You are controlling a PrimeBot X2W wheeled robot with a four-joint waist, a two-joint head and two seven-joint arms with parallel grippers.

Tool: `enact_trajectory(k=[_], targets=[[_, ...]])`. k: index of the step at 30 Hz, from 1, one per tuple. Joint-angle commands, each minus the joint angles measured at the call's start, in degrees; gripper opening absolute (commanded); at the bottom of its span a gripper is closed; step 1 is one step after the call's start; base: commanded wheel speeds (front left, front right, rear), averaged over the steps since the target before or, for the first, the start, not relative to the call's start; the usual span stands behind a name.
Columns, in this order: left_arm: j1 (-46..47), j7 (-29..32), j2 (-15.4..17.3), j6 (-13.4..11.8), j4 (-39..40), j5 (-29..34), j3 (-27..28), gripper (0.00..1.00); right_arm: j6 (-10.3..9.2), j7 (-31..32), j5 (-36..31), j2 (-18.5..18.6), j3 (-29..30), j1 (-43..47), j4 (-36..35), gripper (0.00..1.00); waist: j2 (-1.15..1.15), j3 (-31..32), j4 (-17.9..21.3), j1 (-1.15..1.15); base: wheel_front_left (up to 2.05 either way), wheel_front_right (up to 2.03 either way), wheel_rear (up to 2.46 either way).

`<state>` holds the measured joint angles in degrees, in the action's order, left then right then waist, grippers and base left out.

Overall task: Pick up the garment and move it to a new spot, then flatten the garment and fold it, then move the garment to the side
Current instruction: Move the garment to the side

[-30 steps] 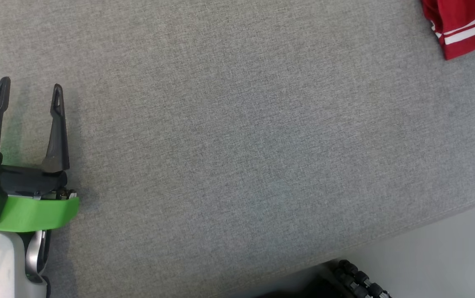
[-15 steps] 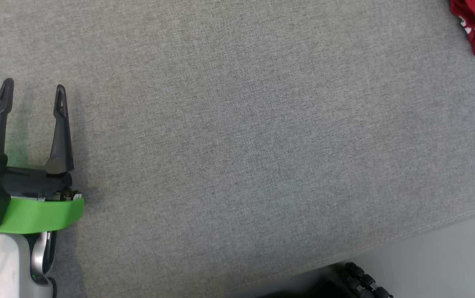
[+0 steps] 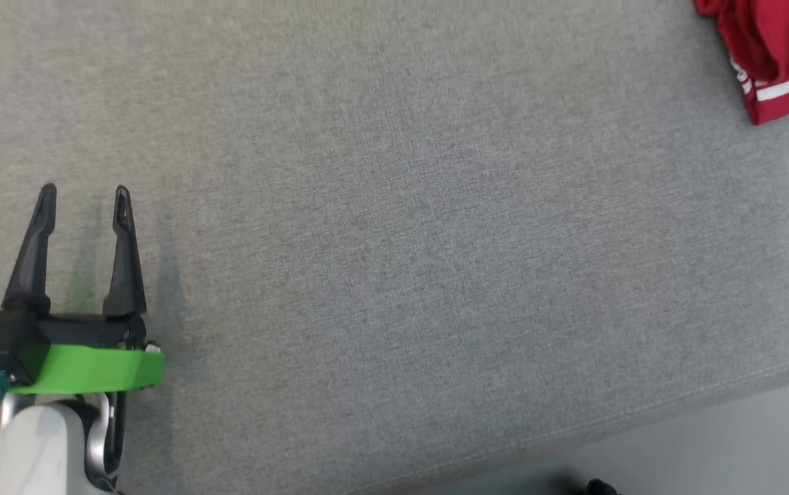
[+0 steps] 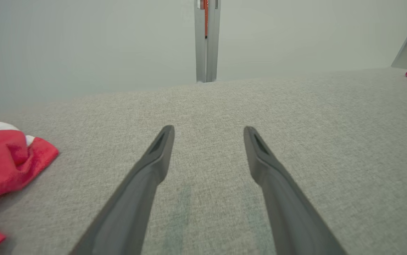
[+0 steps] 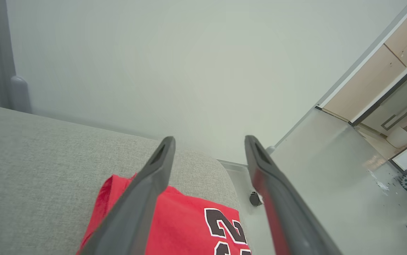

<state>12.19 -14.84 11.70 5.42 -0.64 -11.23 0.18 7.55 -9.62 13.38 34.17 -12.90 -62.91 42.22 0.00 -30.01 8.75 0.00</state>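
One red garment (image 5: pixel 182 219) with a black number lies on the grey bench (image 3: pixel 394 240), just beneath the right gripper (image 5: pixel 209 140), whose fingers are spread and hold nothing. It sits by the bench's rounded end, probably its set-aside spot, with floor (image 5: pixel 331 170) just beyond that edge. The left gripper (image 3: pixel 84 191), also spread and empty, hovers well apart over wide bare fabric.

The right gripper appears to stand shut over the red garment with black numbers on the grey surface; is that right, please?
Not quite: the right gripper stands open, not shut; the right wrist view shows its two fingers spread well apart. The rest holds: it is over the red garment with black numbers, which lies on the grey surface.
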Motion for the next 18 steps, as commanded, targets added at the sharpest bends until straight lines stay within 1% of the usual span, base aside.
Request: enact_trajectory(k=[1,6,15,18], targets=[[-1.30,-0.34,-0.44,-0.50,-0.64,-0.40,0.37,1.00,-0.12,-0.99,0.86,-0.74,-0.30,1.89,-1.06,1.00,0.00,4.99,-2.00,0.00,0.00,0.00,0.00],[-3.13,-0.39,-1.80,-0.85,-1.32,-0.77,1.53,1.00,-0.13,-2.91,2.38,-3.17,-1.45,7.20,-5.69,1.00,0.00,9.03,-2.82,0.00,0.00,0.00,0.00],[-5.96,-0.41,-3.87,-0.34,-3.14,-0.11,3.08,1.00,-0.12,-5.02,2.65,-11.00,-1.31,19.07,-14.37,1.00,0.00,14.83,-3.65,0.00,0.00,0.00,0.00],[-6.25,-0.42,-4.42,-0.21,-3.66,0.11,3.52,1.00,-0.12,-5.28,2.44,-13.05,-1.16,22.89,-16.48,1.00,0.00,16.11,-4.03,0.00,0.00,0.00,0.00]])
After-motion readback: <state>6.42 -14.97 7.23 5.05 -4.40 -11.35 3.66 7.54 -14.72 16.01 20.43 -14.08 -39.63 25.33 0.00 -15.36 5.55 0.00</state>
